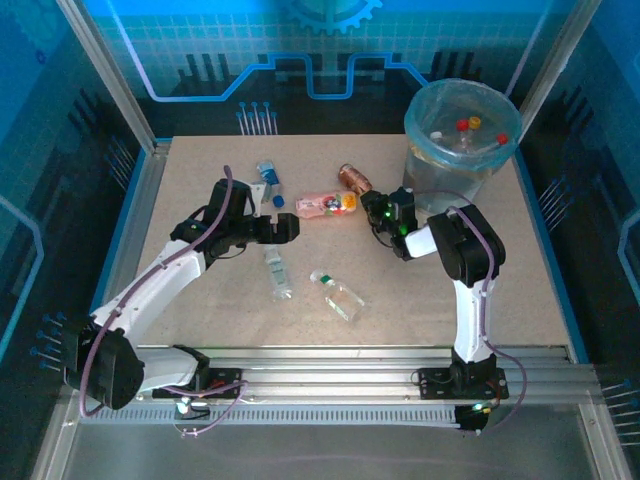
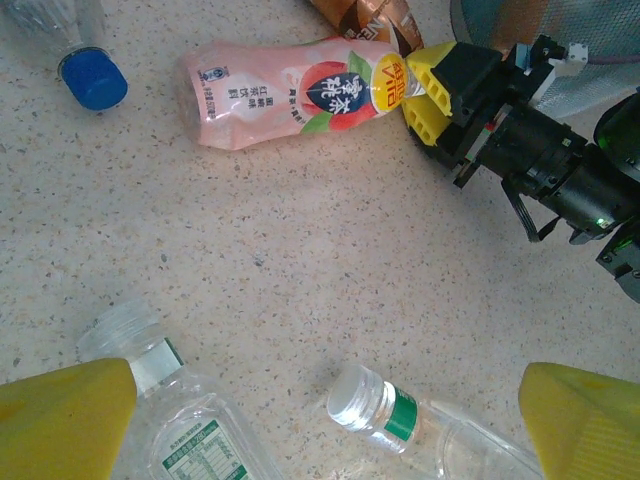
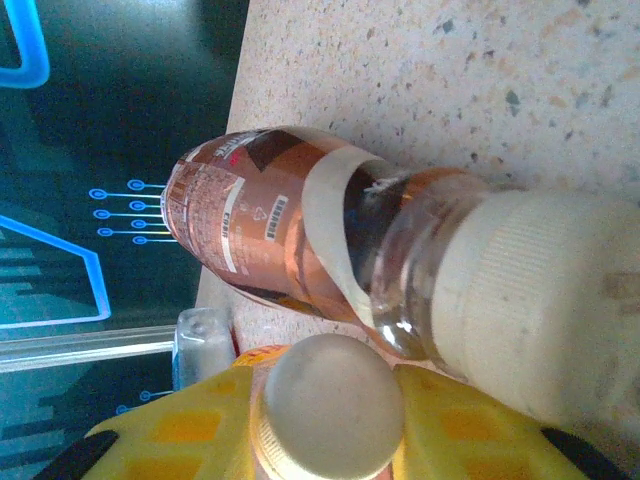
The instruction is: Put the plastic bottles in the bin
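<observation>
A pink-labelled plastic bottle [image 1: 325,206] lies on its side at mid-table. My right gripper [image 1: 375,210] is closing on its cap end; in the right wrist view the yellow fingers [image 3: 170,430] press either side of the pale cap [image 3: 325,400]. A brown-labelled bottle [image 3: 270,220] lies just beyond it, touching. My left gripper [image 1: 285,229] hovers open above two clear bottles [image 2: 385,412] [image 2: 180,435], gripping nothing. The bin [image 1: 462,140], lined in light blue, stands at the back right with several bottles inside.
A blue-capped bottle [image 1: 268,180] lies at the back, left of the pink one. The clear bottles [image 1: 277,272] [image 1: 338,296] lie in front of mid-table. A raised metal frame [image 1: 150,200] borders the table.
</observation>
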